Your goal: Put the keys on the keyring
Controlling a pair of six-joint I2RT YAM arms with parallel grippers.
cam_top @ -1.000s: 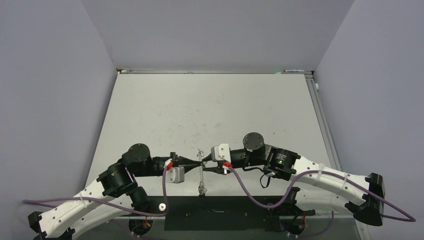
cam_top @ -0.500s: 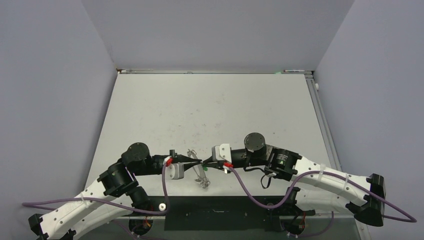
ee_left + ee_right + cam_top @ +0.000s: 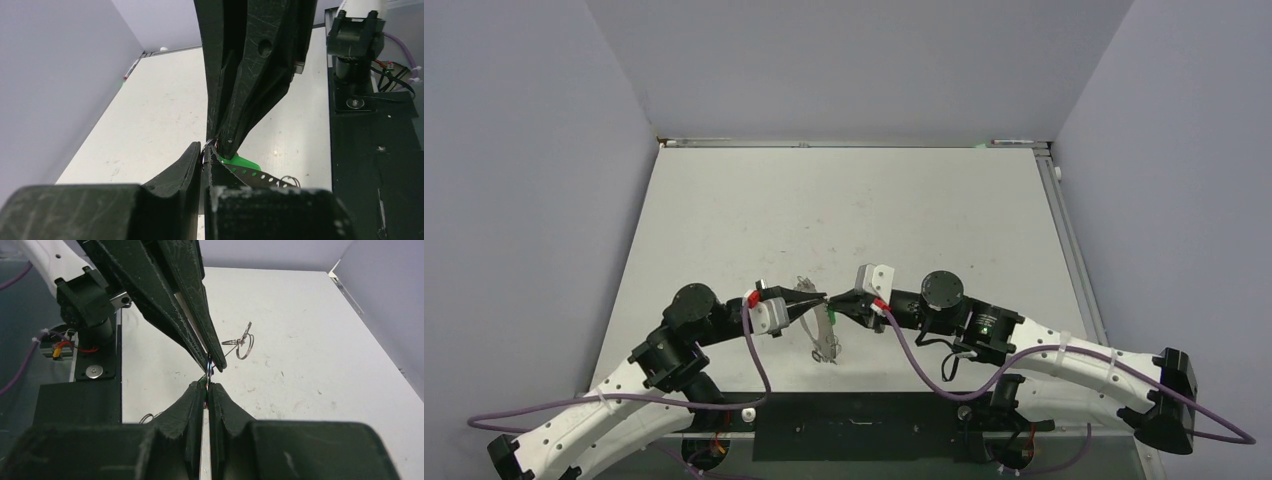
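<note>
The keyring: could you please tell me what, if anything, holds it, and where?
The left pincer clamps the keyring by its wire; the right pincer seems to pinch the same spot, tip to tip.

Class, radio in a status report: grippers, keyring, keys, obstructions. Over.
Left gripper shut on thin pale grey wire keyring. Right gripper shut, tip to tip with left. Green-headed silver key beside the tips. No obstruction seen.

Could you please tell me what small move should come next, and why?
Probably a slight pull of the right gripper away from the left gripper, to spread the keyring: both are shut tip to tip on its wire, and the green key sits just below them.
</note>
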